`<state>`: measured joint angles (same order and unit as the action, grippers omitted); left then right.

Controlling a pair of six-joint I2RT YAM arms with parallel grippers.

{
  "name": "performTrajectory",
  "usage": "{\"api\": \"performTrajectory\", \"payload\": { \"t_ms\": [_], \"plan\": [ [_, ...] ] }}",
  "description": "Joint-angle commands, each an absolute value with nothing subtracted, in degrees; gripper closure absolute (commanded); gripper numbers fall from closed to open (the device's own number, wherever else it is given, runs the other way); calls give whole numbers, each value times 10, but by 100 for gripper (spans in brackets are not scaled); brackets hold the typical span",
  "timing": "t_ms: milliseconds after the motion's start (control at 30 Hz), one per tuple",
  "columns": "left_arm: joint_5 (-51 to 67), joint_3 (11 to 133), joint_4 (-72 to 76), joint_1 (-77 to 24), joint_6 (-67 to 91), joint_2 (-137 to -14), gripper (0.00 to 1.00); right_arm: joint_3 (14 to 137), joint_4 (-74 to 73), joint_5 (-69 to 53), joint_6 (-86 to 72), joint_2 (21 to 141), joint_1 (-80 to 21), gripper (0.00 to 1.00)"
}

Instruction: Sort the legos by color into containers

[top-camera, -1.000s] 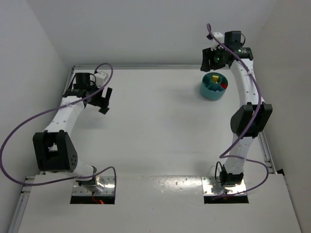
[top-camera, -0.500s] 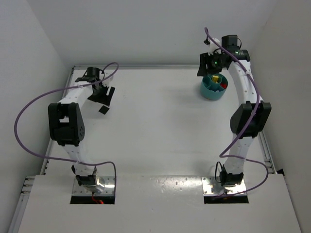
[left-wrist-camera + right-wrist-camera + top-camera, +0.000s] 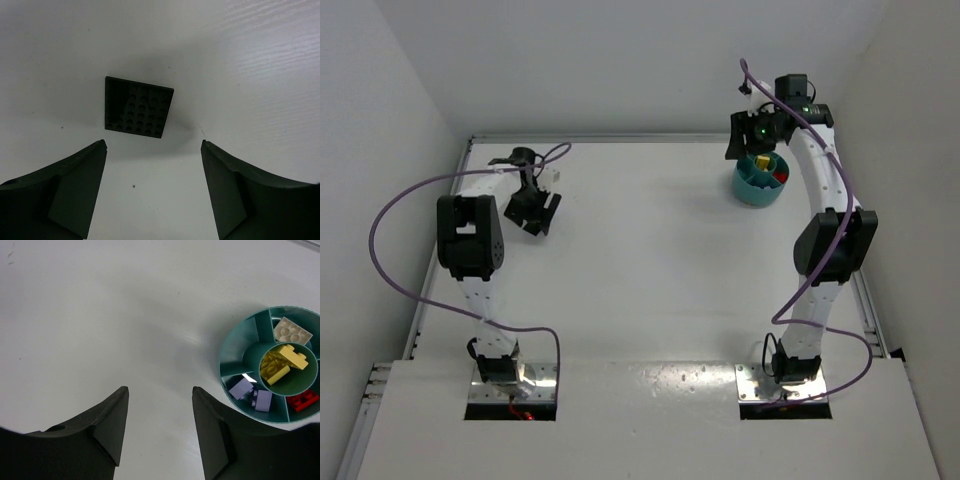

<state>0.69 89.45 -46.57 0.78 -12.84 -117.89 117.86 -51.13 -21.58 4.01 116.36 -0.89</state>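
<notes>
Legos (image 3: 280,364) were seen sorted in the teal dish (image 3: 226,354) at the right edge, except a black plate (image 3: 139,107) lying flat upper-centre, just ahead of the left gripper (image 3: 153,146), jaws apart and empty. Right gripper (image 3: 160,389) was spread and empty too. Plate edges needed to be straddled squarely before any closing.

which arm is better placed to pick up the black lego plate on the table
Left. The left gripper hangs open just short of the black plate, lying flat ahead of its fingers. The right gripper is across the table beside the teal dish, empty.
</notes>
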Motion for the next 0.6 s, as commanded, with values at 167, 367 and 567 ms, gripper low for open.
{"api": "performTrajectory", "payload": {
  "t_ms": [167, 367, 567],
  "plan": [
    [9, 955, -489, 5, -138, -1226, 17, 1153, -497, -230, 35, 1155, -9, 45],
    [15, 991, -499, 5, -149, -1256, 13, 1148, -497, -230, 35, 1150, -14, 44],
    [15, 1008, -505, 12, -169, -1285, 13, 1148, -497, -225, 35, 1155, -14, 44]
  ]
}}
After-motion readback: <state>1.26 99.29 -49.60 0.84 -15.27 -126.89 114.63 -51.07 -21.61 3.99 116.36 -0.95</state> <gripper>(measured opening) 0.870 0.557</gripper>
